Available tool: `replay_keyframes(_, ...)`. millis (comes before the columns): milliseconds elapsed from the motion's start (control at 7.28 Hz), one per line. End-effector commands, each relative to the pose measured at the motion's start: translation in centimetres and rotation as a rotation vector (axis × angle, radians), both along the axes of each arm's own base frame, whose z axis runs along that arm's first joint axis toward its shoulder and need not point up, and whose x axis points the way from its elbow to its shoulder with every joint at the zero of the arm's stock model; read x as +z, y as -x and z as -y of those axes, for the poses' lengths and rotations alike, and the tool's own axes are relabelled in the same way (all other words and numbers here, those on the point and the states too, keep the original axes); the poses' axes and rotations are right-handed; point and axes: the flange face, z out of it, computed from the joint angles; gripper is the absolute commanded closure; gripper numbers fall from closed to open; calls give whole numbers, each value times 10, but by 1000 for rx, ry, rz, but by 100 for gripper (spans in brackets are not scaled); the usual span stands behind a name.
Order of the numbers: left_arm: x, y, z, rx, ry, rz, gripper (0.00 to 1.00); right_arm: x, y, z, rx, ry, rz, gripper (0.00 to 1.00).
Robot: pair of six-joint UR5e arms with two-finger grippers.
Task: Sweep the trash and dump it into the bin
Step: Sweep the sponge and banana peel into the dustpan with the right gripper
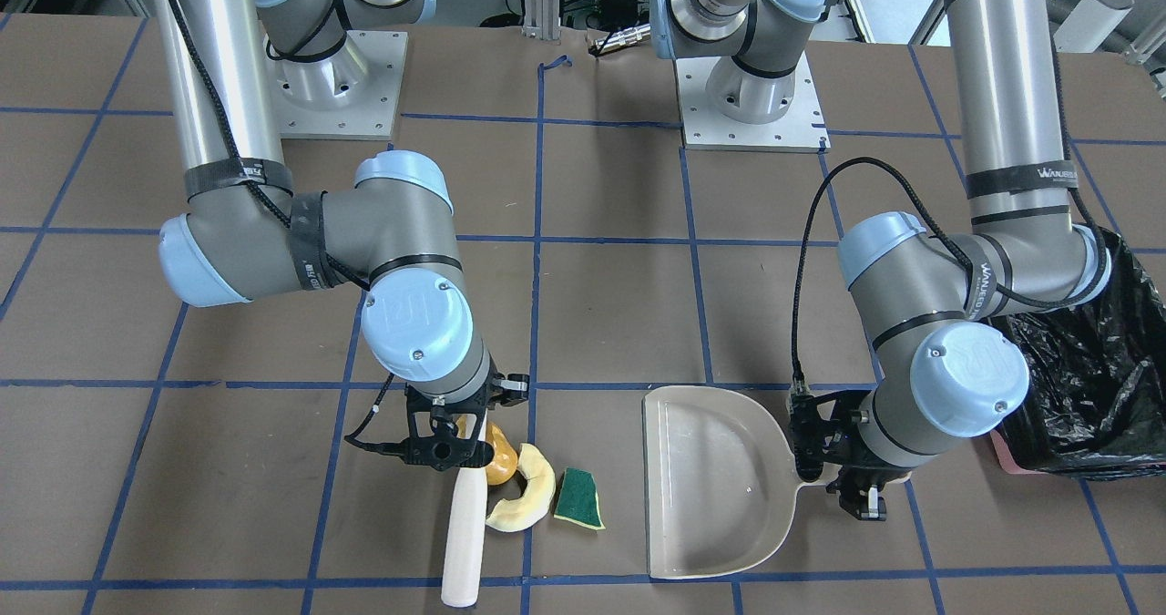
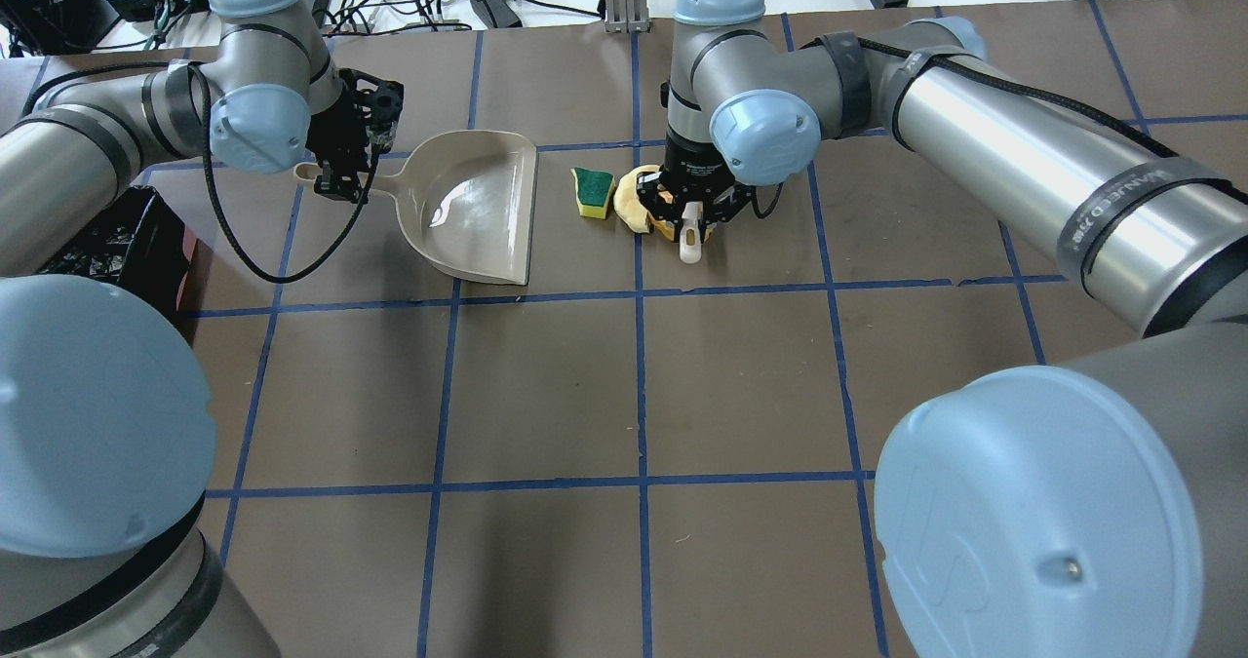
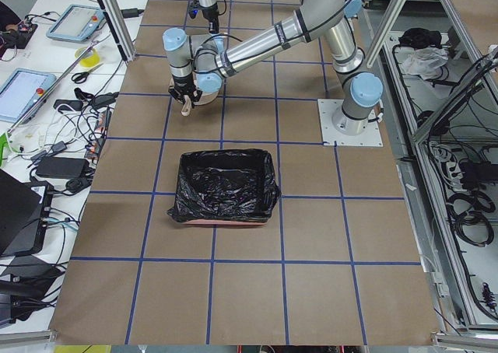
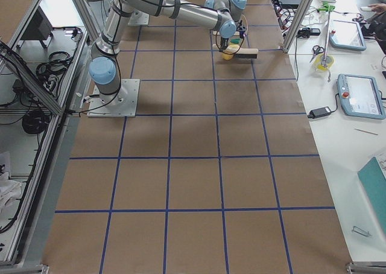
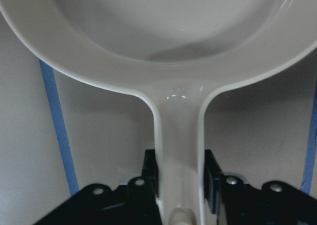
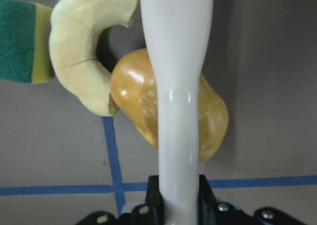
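Sweeping step: we judge the push toward the dustpan (image 1: 720,478) is in hand; none of the trash is inside it yet.
Right tool: the right tool (image 1: 453,446) is closed on the upper end of a cream stick-like sweeper (image 1: 463,542), jaws tight on both its sides.
Why so held: the sweeper lies low along the table (image 1: 601,323) on the far side of the trash from the pan, so a sideways drag would carry everything to the pan's mouth.
Trash: the potato-like lump (image 6: 215,118) touches the sweeper, the wedge slice (image 1: 533,492) curls against it, and the sponge piece (image 1: 580,498) sits just beside the slice, nearest the pan.
Left tool: the left tool (image 1: 820,471) is clamped on the dustpan's handle, keeping the pan flat with its open edge facing the trash.
Arm pose: both wrists point down, forearms bent low over the table.
Bin: the bin (image 3: 226,186) stands behind the left arm, well apart from the trash.
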Motion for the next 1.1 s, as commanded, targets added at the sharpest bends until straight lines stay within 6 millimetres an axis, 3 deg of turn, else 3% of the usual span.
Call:
replay_keyframes(0, 0, -1, 0, 1, 0, 0, 98, 2, -34, -5, -25, 3, 14, 100)
replay_keyframes(275, 0, -1, 0, 0, 0, 0, 98, 3, -49, -5, -21, 6, 29, 100)
replay_keyframes(687, 0, -1, 0, 1, 0, 2, 98, 6, -105, -26, -75, -8, 79, 100)
replay_keyframes(962, 1, -1, 0, 1, 1, 2, 98, -3, -144, -36, -123, -38, 131, 100)
